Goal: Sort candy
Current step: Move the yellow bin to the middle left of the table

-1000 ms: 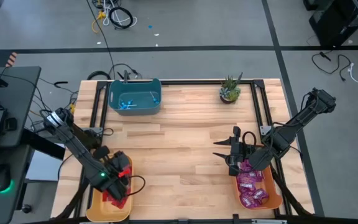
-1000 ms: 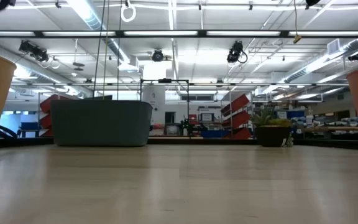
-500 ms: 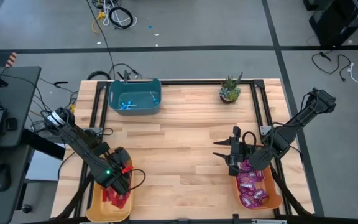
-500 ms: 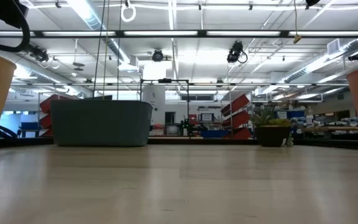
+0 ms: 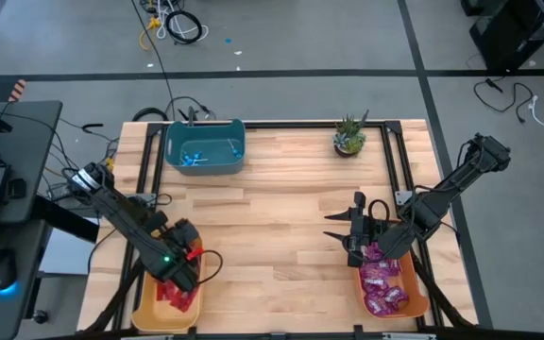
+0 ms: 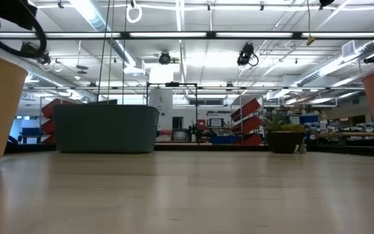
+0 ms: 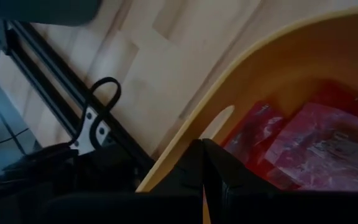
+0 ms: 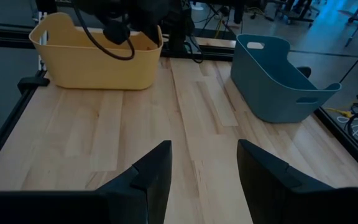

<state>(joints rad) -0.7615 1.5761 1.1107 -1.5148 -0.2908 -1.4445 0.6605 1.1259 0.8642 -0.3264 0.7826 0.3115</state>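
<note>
In the high view the left hand (image 5: 181, 276) hung over the yellow bin (image 5: 149, 307) at the lower left of the frame, above the flat red packets (image 5: 173, 295) piled inside; its fingers were shut and gripped the bin's rim. The right hand (image 5: 353, 229) sat at the lower right, just above the orange bin (image 5: 421, 302) holding the purple-magenta packets (image 5: 383, 281), its fingers spread and empty. Tiny blue lollipops (image 5: 194, 159) lay in the teal bin (image 5: 205, 127) at the upper left, with a potted plant (image 5: 349, 136) at the upper right; no loose sweet showed on the wooden counter (image 5: 272, 203), so the sorting looked close to finished. In the low view the teal bin stood centre left and the plant right of centre; part of the left hand showed at the upper left, and only slivers of the yellow and orange bins showed at the edges. In the left wrist view the closed fingers (image 7: 194, 174) lay right at the yellow rim above the red packets; lifting carelessly could drag or tip the bin. In the right wrist view the open fingers (image 8: 151, 171) looked across bare counter toward the yellow and teal bins; the orange bin was hidden.
</note>
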